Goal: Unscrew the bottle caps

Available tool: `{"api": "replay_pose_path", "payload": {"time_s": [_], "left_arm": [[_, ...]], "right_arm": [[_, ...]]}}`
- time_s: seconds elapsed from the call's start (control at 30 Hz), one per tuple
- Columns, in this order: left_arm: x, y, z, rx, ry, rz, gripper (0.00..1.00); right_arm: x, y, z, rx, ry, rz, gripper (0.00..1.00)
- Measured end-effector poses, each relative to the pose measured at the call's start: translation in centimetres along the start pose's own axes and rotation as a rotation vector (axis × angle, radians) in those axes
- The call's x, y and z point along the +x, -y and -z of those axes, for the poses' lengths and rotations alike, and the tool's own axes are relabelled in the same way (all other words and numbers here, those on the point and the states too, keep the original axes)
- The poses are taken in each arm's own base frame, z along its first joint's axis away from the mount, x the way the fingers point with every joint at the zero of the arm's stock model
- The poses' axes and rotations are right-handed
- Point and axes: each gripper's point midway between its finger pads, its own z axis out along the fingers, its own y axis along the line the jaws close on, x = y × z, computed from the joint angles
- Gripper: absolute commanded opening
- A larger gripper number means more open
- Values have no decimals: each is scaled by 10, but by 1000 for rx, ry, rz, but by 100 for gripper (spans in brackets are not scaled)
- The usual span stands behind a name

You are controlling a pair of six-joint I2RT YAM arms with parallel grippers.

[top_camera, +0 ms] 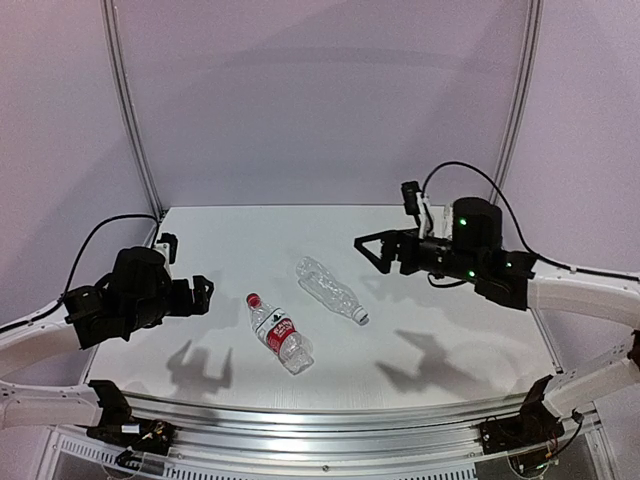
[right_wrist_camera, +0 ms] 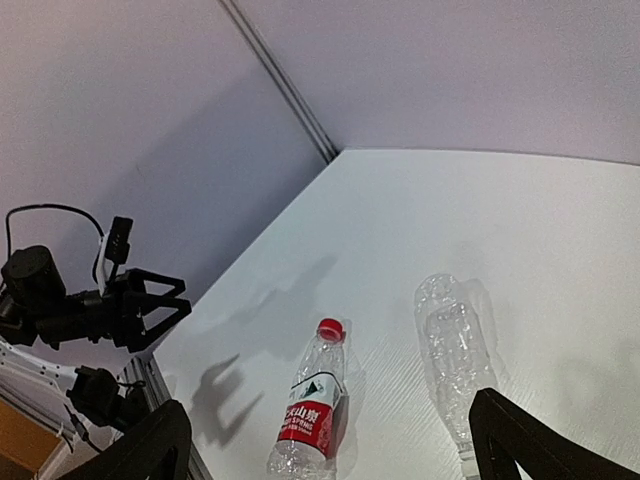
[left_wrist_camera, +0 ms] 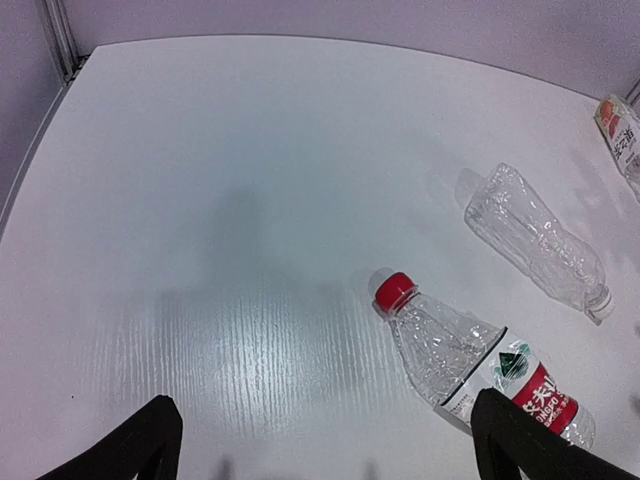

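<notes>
A white table [top_camera: 220, 230] seen from above, with a robot arm reaching in from each side. On the left, the left gripper [top_camera: 204, 296] hangs above the table with its two black fingers [left_wrist_camera: 150, 445] spread wide apart and nothing between them; its shadow falls on the surface below. Just right of it, near the middle of the table, the small red-labelled bottle [top_camera: 281, 336] lies on its side. Its red cap [top_camera: 253, 299] is screwed on and points toward the far left, and its base points toward the near edge. Beside it to the right, not touching, the slim ribbed bottle [top_camera: 328, 288] also lies on its side, roughly parallel but turned the other way. The pale cap [top_camera: 362, 319] of this clear, unlabelled bottle is on and points toward the near right. Farther right, the right gripper [top_camera: 370, 254] hovers above the table beyond the ribbed bottle, its jaws likewise wide apart and holding nothing. At the far right edge of the left wrist view, part of a third bottle [left_wrist_camera: 622, 130] with a printed label shows, also lying on the table; its cap is out of sight.
</notes>
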Motion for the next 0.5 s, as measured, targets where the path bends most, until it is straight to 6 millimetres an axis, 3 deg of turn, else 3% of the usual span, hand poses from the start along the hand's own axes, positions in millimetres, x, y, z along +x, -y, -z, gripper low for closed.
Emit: {"api": "replay_pose_path", "payload": {"time_s": [0.23,0.4,0.5], "left_arm": [[-6,-3,5,-20,37,47,99],[-17,-9,22,-20,91,128,99],[-22,-13,31,-13,119,173,99]], "right_arm": [[13,-36,-70,29,-187,53,99],[51,-76,-118,64,-355,140,99],[75,-86,-142,100,-436,189,99]]}}
